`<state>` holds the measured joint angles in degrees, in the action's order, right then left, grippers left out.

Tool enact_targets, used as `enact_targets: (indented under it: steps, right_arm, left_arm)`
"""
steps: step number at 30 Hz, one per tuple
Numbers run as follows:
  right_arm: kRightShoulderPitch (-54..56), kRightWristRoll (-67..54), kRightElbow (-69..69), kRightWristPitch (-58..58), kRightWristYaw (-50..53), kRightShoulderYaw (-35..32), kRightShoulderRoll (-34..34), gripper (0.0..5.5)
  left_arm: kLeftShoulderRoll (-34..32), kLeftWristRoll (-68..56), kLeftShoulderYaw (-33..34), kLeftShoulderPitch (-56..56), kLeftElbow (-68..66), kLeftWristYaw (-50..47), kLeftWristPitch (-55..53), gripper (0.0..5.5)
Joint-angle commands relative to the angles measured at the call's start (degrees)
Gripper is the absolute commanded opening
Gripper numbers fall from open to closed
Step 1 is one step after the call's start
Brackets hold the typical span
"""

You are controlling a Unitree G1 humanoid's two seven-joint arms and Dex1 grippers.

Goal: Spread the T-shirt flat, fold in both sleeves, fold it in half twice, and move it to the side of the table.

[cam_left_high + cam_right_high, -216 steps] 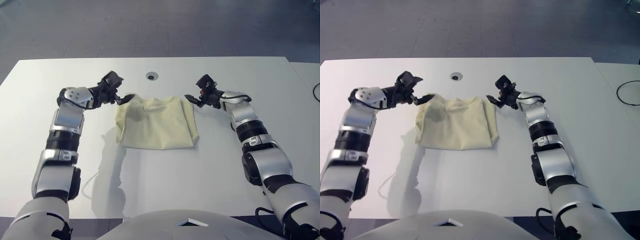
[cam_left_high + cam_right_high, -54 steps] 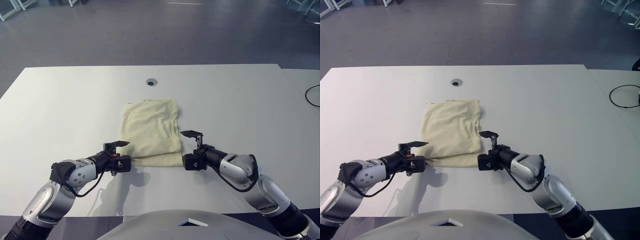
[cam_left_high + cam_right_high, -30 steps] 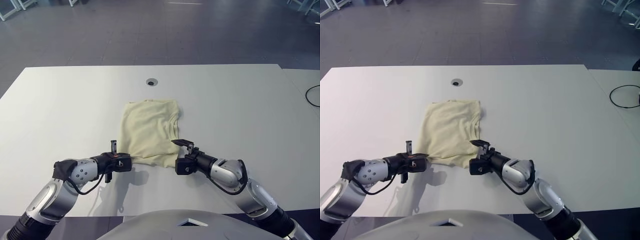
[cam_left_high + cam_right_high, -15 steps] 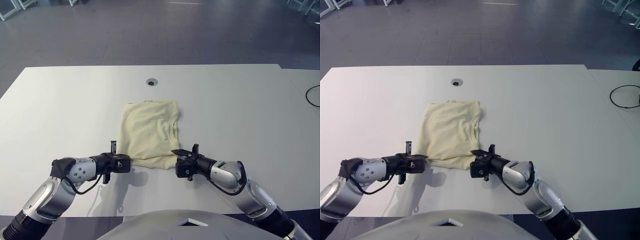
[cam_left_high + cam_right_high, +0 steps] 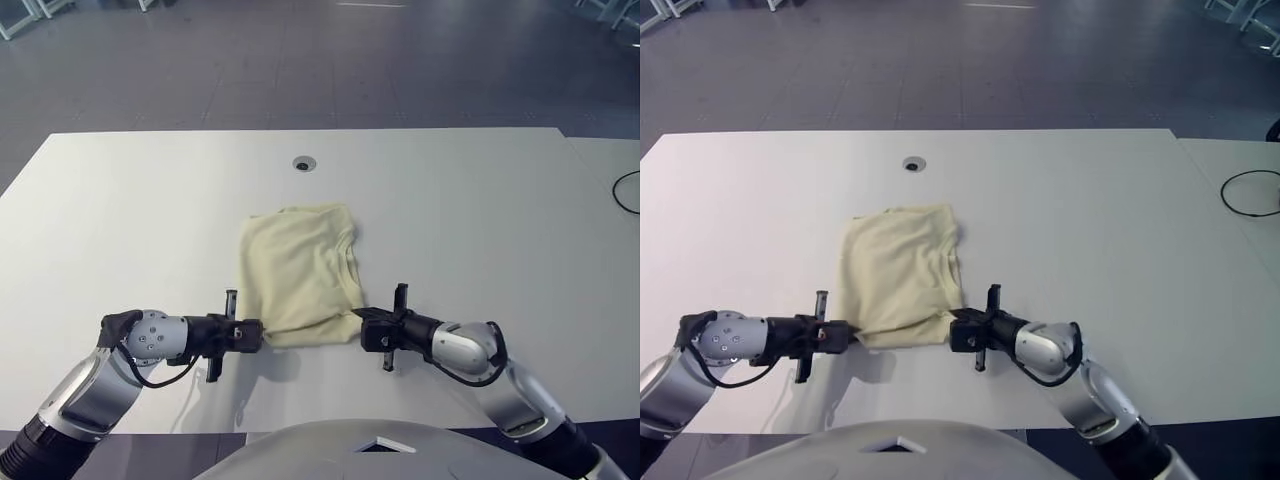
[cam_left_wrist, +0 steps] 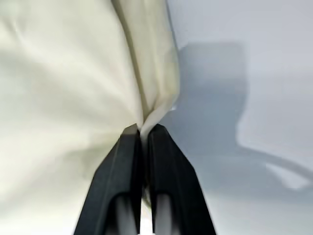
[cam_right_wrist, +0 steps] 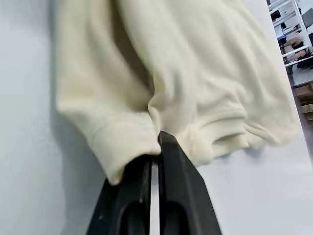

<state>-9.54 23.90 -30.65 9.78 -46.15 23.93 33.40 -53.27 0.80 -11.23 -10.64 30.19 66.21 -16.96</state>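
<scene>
Folded shirt [image 5: 297,272] near the table's [image 5: 500,220] front edge, centre; grommet [image 5: 303,163] behind it, cable [image 5: 1250,190] at the right edge. Both arms lie low, pointing inward; left jaws and right jaws each pinch a front corner.

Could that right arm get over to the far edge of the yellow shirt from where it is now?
Probably yes: only the flat shirt lies in between. But the right gripper is shut on the shirt's near corner, so that corner would come along.
</scene>
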Motion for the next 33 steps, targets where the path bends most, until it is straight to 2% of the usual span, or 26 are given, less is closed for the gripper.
enact_targets:
  steps: [1, 4, 8, 12, 16, 23, 28, 33]
  right_arm:
    - [-2.26, -9.49, -8.26, 7.38, -7.27, -3.18, 3.06, 0.0]
    - [-3.56, -16.3, -12.96, 13.22, -11.99, -5.86, 6.41, 0.0]
    - [-3.03, -19.68, -12.46, 15.03, -13.89, -8.03, 10.28, 0.0]
    - [-3.22, -25.06, -11.89, 19.02, -15.51, -9.21, 11.96, 0.0]
    - [-1.35, -40.27, -13.46, 31.43, -18.66, -14.67, 11.73, 0.0]
    - [9.72, -64.58, -6.21, 48.26, -20.5, -24.54, 10.89, 0.0]
    - [14.78, -69.31, 0.13, 51.98, -19.1, -24.26, 11.27, 0.0]
    - [20.88, -75.64, 7.52, 57.6, -15.95, -26.53, 8.74, 0.0]
  left_arm:
    - [-4.6, -6.28, 2.74, 3.9, 0.45, 5.96, -4.03, 0.02]
    - [-8.05, -7.45, 2.98, 3.44, -1.39, 9.33, -2.11, 0.02]
    - [-10.12, -9.96, 3.95, 2.09, -2.6, 11.68, -0.87, 0.02]
    - [-10.38, -16.79, 5.41, 2.9, -1.02, 13.52, -5.71, 0.02]
    - [-10.03, -21.12, 4.18, 7.77, -2.07, 14.63, -11.8, 0.02]
    - [-9.38, -26.3, 0.48, 21.38, -8.72, 20.75, -20.36, 0.02]
    - [-4.95, -28.85, -3.71, 35.34, -18.65, 24.04, -27.82, 0.02]
    - [-0.47, -25.21, -8.79, 45.22, -29.86, 25.68, -26.45, 0.02]
